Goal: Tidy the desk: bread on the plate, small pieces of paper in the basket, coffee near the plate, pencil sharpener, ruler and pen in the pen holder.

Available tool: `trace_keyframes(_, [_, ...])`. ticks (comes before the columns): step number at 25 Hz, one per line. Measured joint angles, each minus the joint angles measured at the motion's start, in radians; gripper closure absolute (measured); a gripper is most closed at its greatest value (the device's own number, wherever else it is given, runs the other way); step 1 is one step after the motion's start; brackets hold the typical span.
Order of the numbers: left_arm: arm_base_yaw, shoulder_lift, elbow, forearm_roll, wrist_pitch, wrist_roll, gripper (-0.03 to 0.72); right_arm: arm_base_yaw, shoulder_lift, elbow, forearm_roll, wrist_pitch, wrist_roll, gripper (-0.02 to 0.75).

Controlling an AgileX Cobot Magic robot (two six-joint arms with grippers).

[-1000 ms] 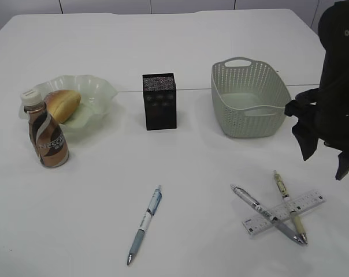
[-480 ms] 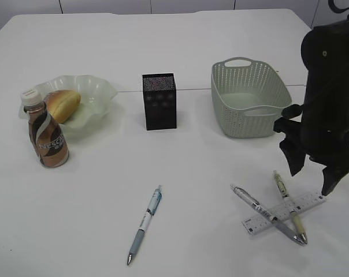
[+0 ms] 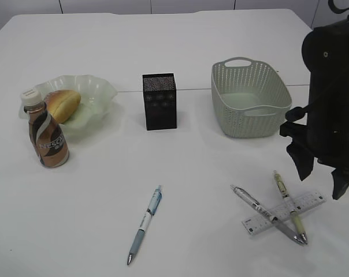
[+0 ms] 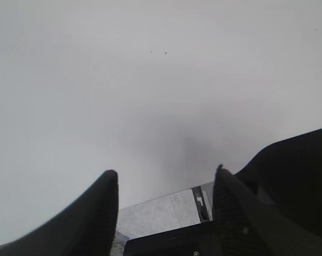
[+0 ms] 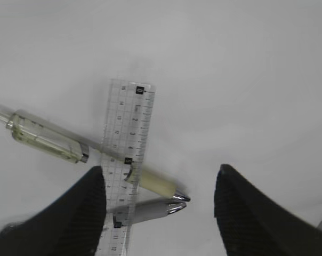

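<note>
- Nearest to me on the desk [image 3: 180, 150], at about 6 o'clock of the exterior view, I see a blue and white pen [image 3: 145, 224]. It lies alone, with its tip towards me.
- At about 4 o'clock lies the ruler [image 3: 284, 213], clear with black markings. Two pens lie across it: a silver pen [image 3: 267, 214] and a pale yellow pen [image 3: 289, 206]. The two pens come together at their tips.
- In the right wrist view the ruler [image 5: 126, 154] points to 12 o'clock, and the pale yellow pen [image 5: 91, 153] lies over it. The tip end and part of the barrel of the silver pen [image 5: 148, 209] show there.
- The right gripper [image 3: 320, 176] hangs at 3 o'clock, just above the far end of the ruler. Its fingers are spread apart and hold nothing. I do not see it touch anything.
- The left gripper [image 4: 165, 181] shows only in its wrist view. Its fingers are also spread, with nothing between them, over a bare white surface.
- At 9 o'clock stands the coffee [image 3: 45, 135], upright, just beside the near rim of the plate [image 3: 97, 88].
- The bread [image 3: 62, 104] lies on the plate, behind the bottle.
- In the middle, at about 12 o'clock, stands the pen holder [image 3: 159, 101], upright and well apart from all the pens.
- At 1 o'clock sits the basket [image 3: 249, 99]. I cannot tell whether any paper is inside.
</note>
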Motion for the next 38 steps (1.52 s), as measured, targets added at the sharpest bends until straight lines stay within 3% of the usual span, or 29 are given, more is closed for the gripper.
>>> trace_keyframes(6, [0.000,0.000,0.000,0.000,0.002,0.000,0.272,0.000,0.000,0.000,0.021,0.007,-0.014,0.273])
trace_keyframes(13, [0.000,0.000,0.000,0.000,0.002,0.000,0.272,0.000,0.000,0.000,0.076,0.007,-0.047,0.349])
trace_keyframes(20, [0.000,0.000,0.000,0.002,0.002,0.000,0.272,-0.006,0.000,0.000,0.076,0.008,-0.058,0.372])
trace_keyframes(31, [0.000,0.000,0.000,0.002,-0.026,0.000,0.272,-0.141,-0.033,0.000,0.087,0.010,-0.106,0.404])
trace_keyframes(38, [0.000,0.000,0.000,0.002,-0.043,-0.001,0.272,-0.147,-0.033,0.000,0.177,-0.049,-0.150,0.405])
